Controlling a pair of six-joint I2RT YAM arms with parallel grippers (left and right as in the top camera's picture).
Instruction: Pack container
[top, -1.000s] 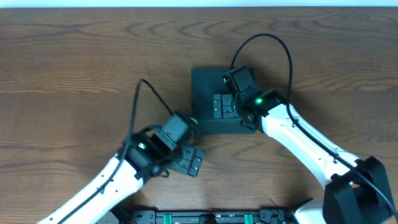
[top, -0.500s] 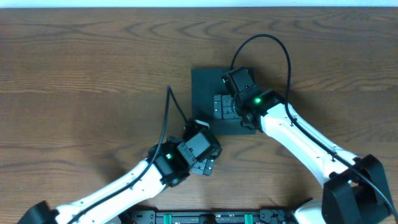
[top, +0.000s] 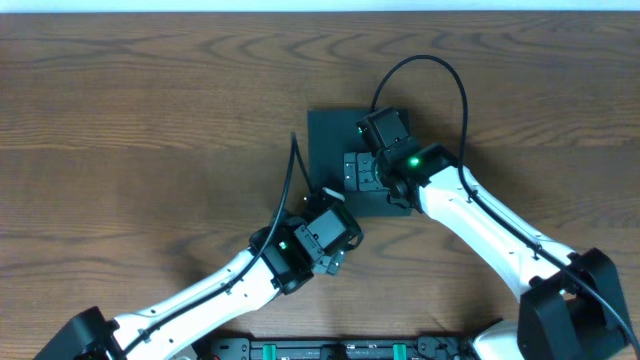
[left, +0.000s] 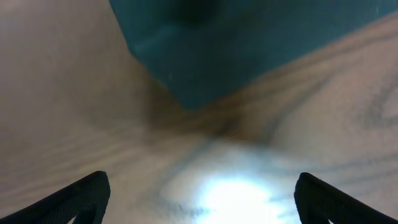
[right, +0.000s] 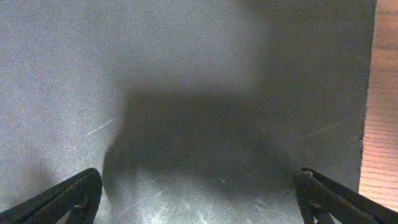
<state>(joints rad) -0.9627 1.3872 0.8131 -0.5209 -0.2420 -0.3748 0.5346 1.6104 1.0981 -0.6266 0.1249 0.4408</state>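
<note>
Our left hand (top: 333, 262) hangs released, fingers spread, with the container (top: 328, 135) just ahead of it, one teal corner nearest, on the wood-grain surface (top: 150, 120). Our right hand (top: 357, 172) hovers released directly over the container's closed lid; what lies inside is hidden.

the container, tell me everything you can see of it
The container is a dark teal-green square box with a matte, cardboard-like surface, lying flat on the wooden table near its middle. Its top looks flat and closed, and no contents show. The open right gripper is low over the top near the front edge; whether it touches cannot be told. The open left gripper faces one of the box's corners, apart from it.
</note>
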